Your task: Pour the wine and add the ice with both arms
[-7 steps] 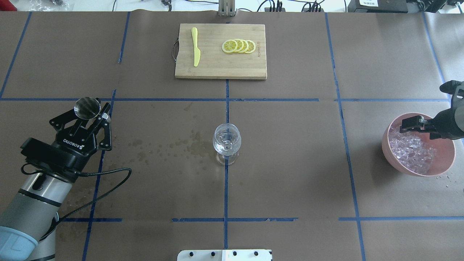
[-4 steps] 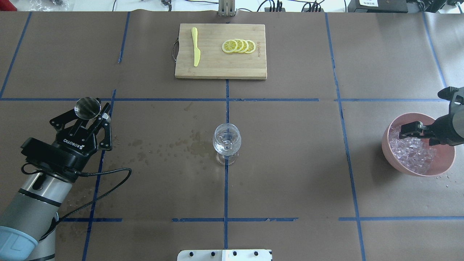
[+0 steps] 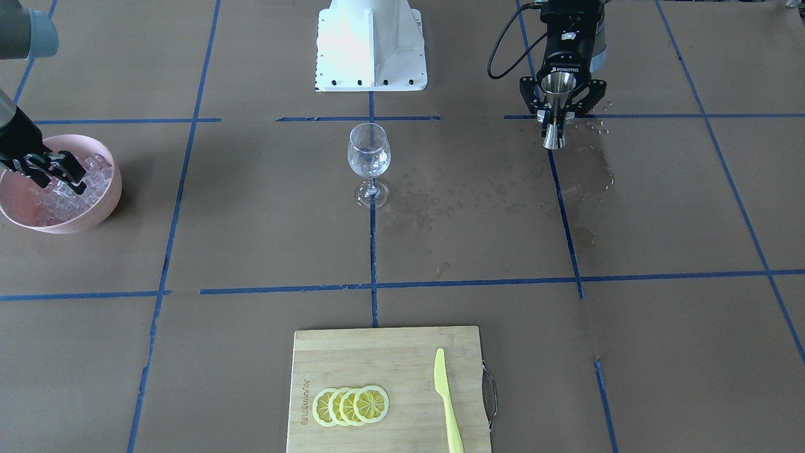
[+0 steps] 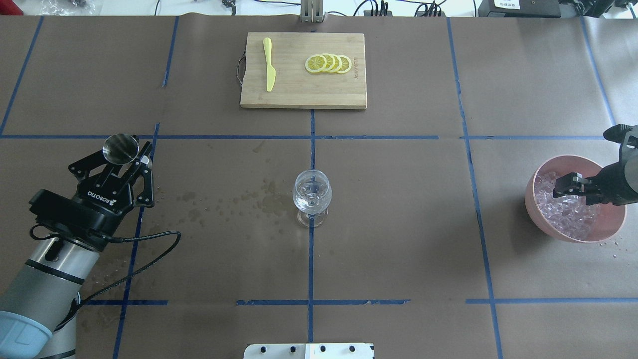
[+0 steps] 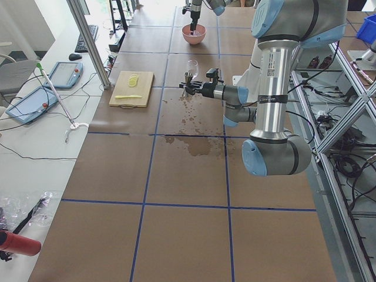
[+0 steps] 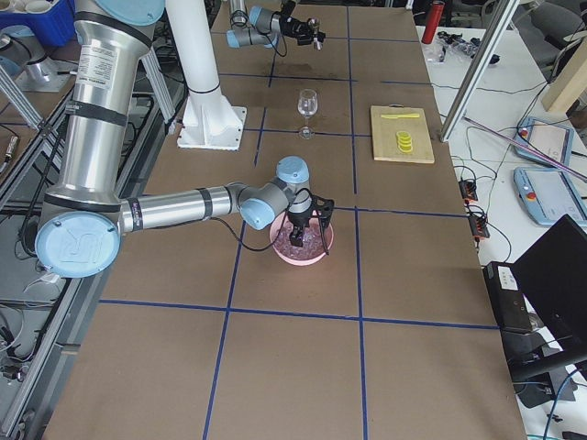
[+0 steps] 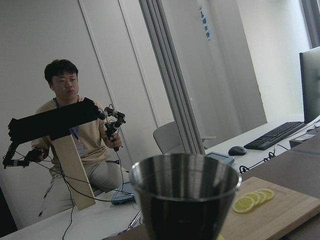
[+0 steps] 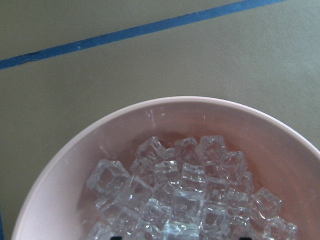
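Note:
My left gripper (image 4: 121,162) (image 3: 557,119) is shut on the waist of the steel jigger (image 4: 120,148) (image 3: 556,107) (image 7: 185,200), which it holds upright above the table's left side. I cannot make out the wine inside it. The clear stemmed glass (image 4: 312,194) (image 3: 369,154) stands at the table's centre. At the right, my right gripper (image 4: 568,185) (image 3: 55,171) is open and dipped into the pink bowl (image 4: 548,219) (image 8: 75,150). Its fingertips rest among the ice (image 4: 568,217) (image 8: 175,195).
A wooden cutting board (image 4: 299,94) at the far centre carries lemon slices (image 4: 329,63) and a yellow knife (image 4: 269,65). Wet spots (image 4: 234,199) mark the brown paper between jigger and glass. The white pedestal base (image 3: 371,44) is at the robot's edge. A seated person appears in the left wrist view.
My right gripper has sunk lower into the bowl, down among the ice. The left gripper and the jigger have not moved.

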`<move>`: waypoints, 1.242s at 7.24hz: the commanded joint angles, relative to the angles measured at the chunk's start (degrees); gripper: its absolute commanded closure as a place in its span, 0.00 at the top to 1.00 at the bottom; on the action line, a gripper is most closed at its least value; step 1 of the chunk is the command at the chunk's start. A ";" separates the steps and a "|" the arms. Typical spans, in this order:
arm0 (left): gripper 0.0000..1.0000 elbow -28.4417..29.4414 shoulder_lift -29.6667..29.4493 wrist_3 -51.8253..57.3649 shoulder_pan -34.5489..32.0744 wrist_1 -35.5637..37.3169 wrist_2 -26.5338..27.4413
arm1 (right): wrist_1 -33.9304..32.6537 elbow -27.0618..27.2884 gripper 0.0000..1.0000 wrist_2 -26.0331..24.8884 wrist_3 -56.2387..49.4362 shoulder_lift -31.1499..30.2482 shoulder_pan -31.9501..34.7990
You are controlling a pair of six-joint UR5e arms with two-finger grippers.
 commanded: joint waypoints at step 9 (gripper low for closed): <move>0.00 0.67 0.26 -0.26 0.00 -0.26 0.09 | -8.14 9.91 0.00 0.13 -0.35 -1.17 0.38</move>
